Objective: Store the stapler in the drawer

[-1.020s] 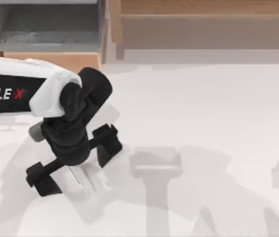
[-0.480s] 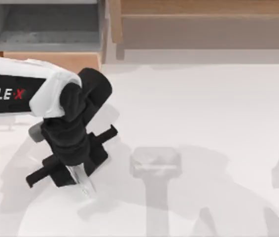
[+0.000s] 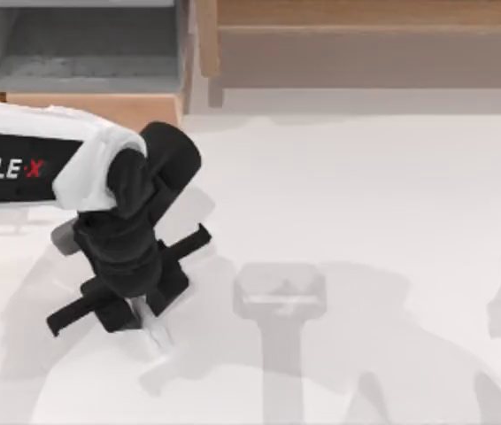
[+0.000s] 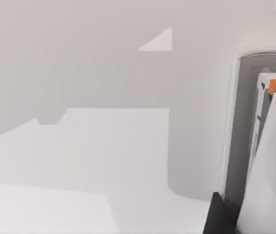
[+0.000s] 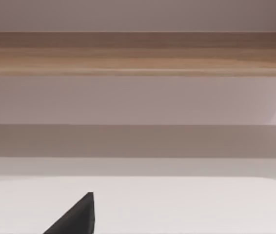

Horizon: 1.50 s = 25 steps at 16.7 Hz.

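Left gripper (image 3: 137, 307) stood low over the tabletop (image 3: 366, 195), fingers (image 3: 173, 282) clenched on the stapler (image 3: 150, 326).

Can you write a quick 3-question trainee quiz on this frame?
1. True or false: the stapler is already inside the drawer.
2. Which arm is working: A) left B) right?
3. Fill in: the drawer sits at the table's far ____ side in the top view.

Key: 1. False; it lies on the table, with the left pincer closed on it. 2. A. 3. Left; it stands open, grey inside showing.
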Each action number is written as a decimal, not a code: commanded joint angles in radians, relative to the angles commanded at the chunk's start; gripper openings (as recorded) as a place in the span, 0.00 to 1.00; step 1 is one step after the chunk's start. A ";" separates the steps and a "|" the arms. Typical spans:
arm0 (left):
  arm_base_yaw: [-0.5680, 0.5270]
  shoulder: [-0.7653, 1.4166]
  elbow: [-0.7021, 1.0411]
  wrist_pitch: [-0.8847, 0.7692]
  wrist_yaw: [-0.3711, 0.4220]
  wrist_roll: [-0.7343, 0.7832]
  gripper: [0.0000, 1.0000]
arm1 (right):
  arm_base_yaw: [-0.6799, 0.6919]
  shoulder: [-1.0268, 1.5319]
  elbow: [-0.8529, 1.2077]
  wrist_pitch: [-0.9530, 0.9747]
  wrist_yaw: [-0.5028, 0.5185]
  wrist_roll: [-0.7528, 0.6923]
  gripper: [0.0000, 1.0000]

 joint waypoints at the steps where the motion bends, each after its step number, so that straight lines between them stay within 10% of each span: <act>1: 0.000 0.000 0.000 0.000 0.000 0.000 0.00 | 0.000 0.000 0.000 0.000 0.000 0.000 1.00; 16: 0.019 -0.049 0.089 -0.121 -0.006 0.024 0.00 | 0.000 0.000 0.000 0.000 0.000 0.000 1.00; 25: 0.344 0.096 0.606 -0.277 -0.072 0.499 0.00 | 0.000 0.000 0.000 0.000 0.000 0.000 1.00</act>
